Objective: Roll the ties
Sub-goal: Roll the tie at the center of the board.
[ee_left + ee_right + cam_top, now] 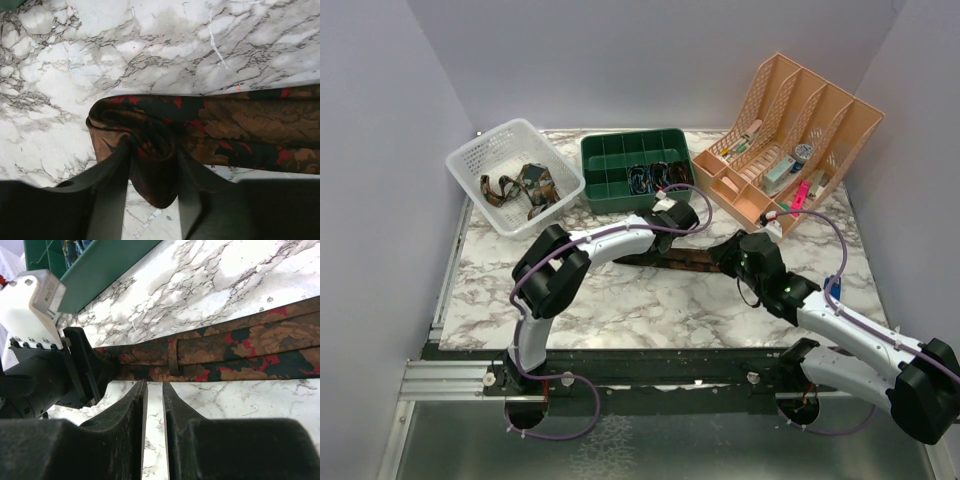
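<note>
A dark brown tie (665,262) with red and tan patches lies flat across the middle of the marble table (620,300). Its left end (135,120) is curled into a small loose roll. My left gripper (152,150) straddles that roll, and the fabric fills the gap and touches both fingers. In the top view the left gripper (682,222) sits at the tie's left end. My right gripper (154,384) hovers at the near edge of the tie (225,355), its fingers a narrow slit apart with only marble between them. Seen from above, the right gripper (728,255) is at the tie's right part.
A white basket (470,160) at the back left holds loose ties (520,188). A green divided tray (620,195) behind the grippers holds rolled ties (655,177). A peach desk organizer (820,120) stands at the back right. The left gripper's body (85,370) is close beside my right fingers.
</note>
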Tool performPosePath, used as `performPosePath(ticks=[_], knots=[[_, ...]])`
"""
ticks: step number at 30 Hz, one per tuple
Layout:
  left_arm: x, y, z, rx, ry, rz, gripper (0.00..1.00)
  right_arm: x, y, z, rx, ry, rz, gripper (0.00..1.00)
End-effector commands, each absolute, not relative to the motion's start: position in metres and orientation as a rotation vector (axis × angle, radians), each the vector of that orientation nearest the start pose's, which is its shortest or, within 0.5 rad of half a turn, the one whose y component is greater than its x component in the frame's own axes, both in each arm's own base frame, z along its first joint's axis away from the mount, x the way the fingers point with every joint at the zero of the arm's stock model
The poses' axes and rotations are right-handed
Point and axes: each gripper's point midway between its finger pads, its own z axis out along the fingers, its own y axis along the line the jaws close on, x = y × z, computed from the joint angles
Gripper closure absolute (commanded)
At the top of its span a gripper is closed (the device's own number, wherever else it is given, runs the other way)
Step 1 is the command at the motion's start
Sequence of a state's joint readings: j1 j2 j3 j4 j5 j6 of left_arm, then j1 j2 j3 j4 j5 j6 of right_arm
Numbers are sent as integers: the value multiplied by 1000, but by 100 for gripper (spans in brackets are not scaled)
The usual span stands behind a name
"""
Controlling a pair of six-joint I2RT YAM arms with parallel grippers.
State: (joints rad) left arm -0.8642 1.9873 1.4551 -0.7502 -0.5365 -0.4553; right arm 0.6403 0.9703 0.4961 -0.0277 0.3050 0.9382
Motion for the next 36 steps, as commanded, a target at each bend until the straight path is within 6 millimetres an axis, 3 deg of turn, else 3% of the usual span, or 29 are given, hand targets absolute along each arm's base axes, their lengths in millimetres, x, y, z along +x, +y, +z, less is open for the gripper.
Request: performPosePath(ticks=[1,11,18,23,24,26,28,31,36], knots=[[316,-275,49,410,2555,232,54,272,168,124,495,2072,577,76],[315,-304,70,386,2549,7,42,271,172,118,481,2085,601,75],[323,-312,112,329,2469,-108,31,271,180,114,450,2104,630,71],[330,-300,144,249,2408,-178,28,275,196,122,352,2077,704,68],[331,-294,149,224,2399,-193,27,276,201,125,289,2062,720,63],[333,-276,155,171,2389,-218,27,279,218,136,90,2008,765,39],[337,-247,152,82,2395,-242,27,278,240,143,-191,1962,791,8],[335,-208,144,-40,2405,-329,26,273,272,139,-705,1835,783,2],[320,-173,131,-126,2379,-460,7,279,309,113,-1219,1657,775,2]])
